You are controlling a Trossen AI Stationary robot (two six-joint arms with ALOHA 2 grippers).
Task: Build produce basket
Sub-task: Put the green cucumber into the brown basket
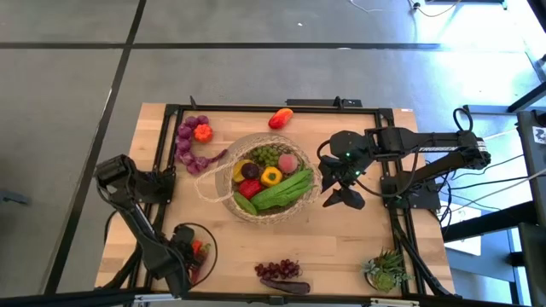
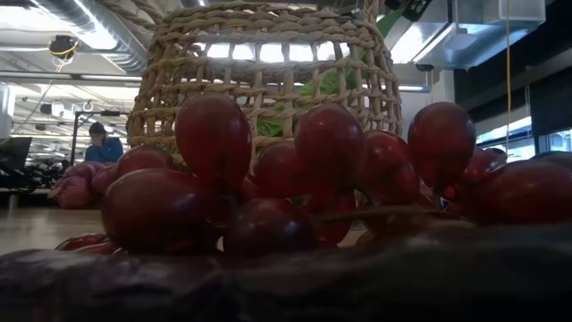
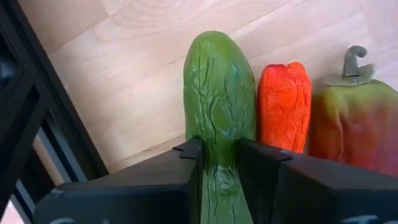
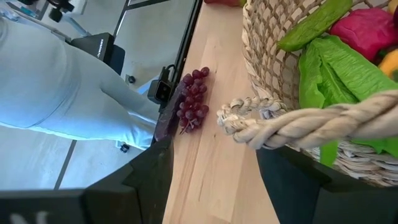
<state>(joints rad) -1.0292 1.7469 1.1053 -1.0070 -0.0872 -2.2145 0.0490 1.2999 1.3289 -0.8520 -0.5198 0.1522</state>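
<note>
Grapes (image 2: 295, 179) right up against the low camera, dark red and glossy, lying at the near edge of the table (image 1: 341, 247). Behind them, filling the middle of the table, sits the basket (image 1: 223, 189), already loaded with a yellow pepper (image 1: 271, 176), a red piece, green grapes, a pinkish fruit and a big leafy green (image 1: 286, 191). Left gripper (image 3: 217, 155) down at the near left corner, fingers pressed against both sides of a green chilli (image 3: 219, 93), clamped on it. Just beside the green chilli lies an orange-red chilli (image 3: 283, 104), then a reddish-green pepper (image 3: 354, 118) touching that. Right gripper (image 1: 343, 196) just beside the basket's right side, fingers spread wide either side of the rope handle (image 4: 298, 124), not closed on it. Red pepper (image 1: 280, 118) alone at the far edge, purple pieces (image 1: 186, 141) with a small orange one at far left, potted plant (image 1: 388, 269) at near right.
</note>
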